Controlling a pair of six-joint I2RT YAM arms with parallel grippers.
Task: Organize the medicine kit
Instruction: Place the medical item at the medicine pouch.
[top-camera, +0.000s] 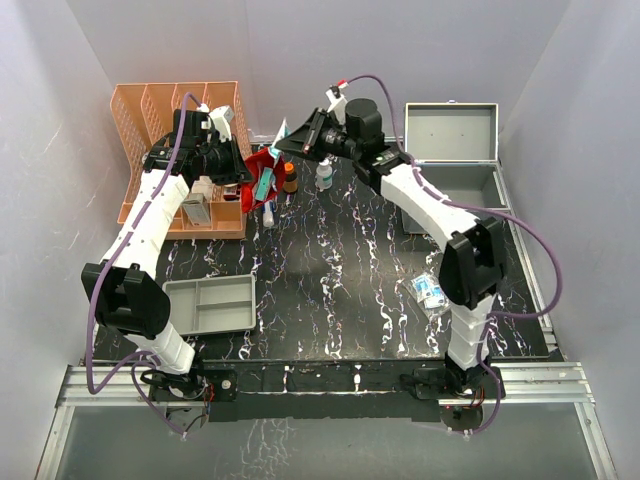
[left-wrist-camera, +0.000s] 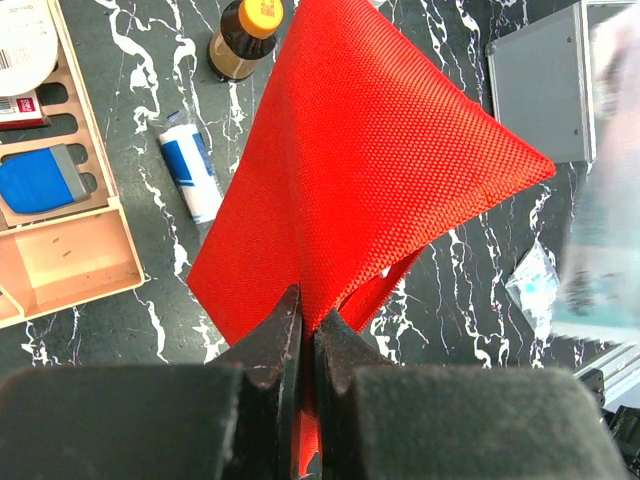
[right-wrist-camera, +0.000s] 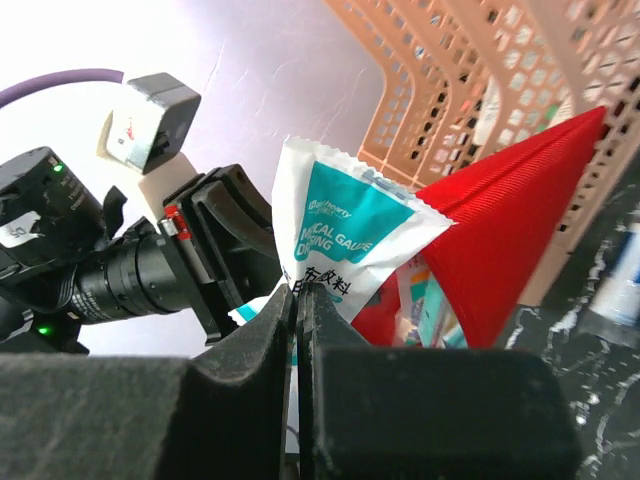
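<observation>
White walls box in a black, white-veined table (top-camera: 330, 280). From above, the medicine kit (top-camera: 452, 135) stands at the far right with its lid thrown back, well apart from the work. At the far middle, the left gripper (top-camera: 240, 172) holds a red pouch (top-camera: 258, 170) up off the table, just beside a peach mesh basket (top-camera: 150, 110) at the far left. The right gripper (top-camera: 290, 145) meets the pouch from the right. A grey divided tray (top-camera: 212, 303) lies near left.

The left wrist view shows its fingers clenched on a fold of the pouch's fabric. A brown bottle (left-wrist-camera: 243, 40) stands on the table beneath.

The right wrist view shows its fingers pinching the lower edge of a white-and-teal gauze dressing packet (right-wrist-camera: 350, 225), right at the pouch's mouth.

Both grips look like thin edge pinches. If the packet snags on the pouch's lip, it could twist free. It could also drag the fabric out of the left fingers and drop the pouch onto the bottle.
</observation>
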